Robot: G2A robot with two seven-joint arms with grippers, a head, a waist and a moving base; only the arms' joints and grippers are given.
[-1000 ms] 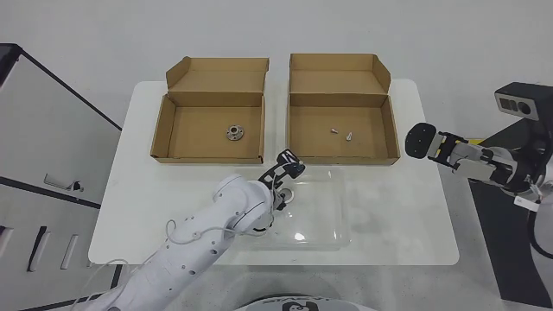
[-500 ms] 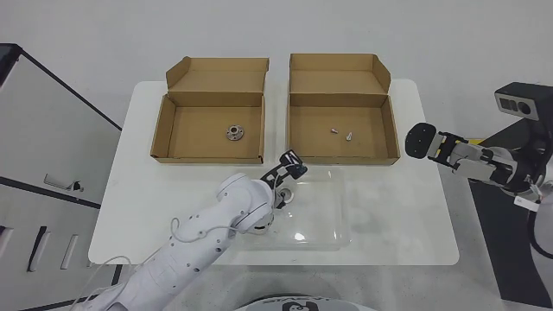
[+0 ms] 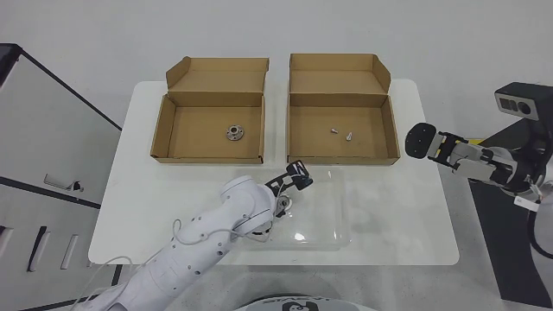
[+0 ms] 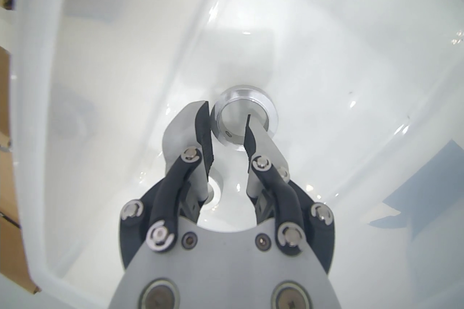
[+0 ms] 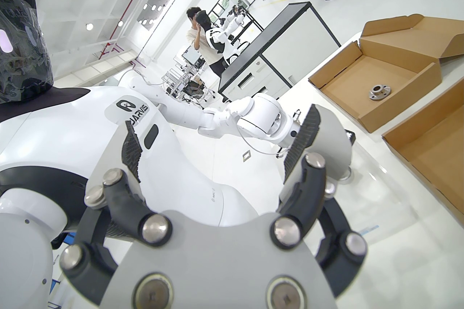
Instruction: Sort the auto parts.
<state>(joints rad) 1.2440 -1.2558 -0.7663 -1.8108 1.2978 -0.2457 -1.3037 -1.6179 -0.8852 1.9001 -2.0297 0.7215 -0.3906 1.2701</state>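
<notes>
Top view: left gripper (image 3: 300, 177) over the clear tray (image 3: 333, 225); right gripper (image 3: 421, 141) beyond the table (image 3: 173, 216) edge. Left wrist: fingers partly open, straddling a metal ring's (image 4: 235, 95) wall in the tray, unclamped; right wrist: fingers wide, empty

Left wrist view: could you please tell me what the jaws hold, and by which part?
Nothing gripped yet: the left gripper is open, jaws astride the wall of the ring in the tray.
</notes>
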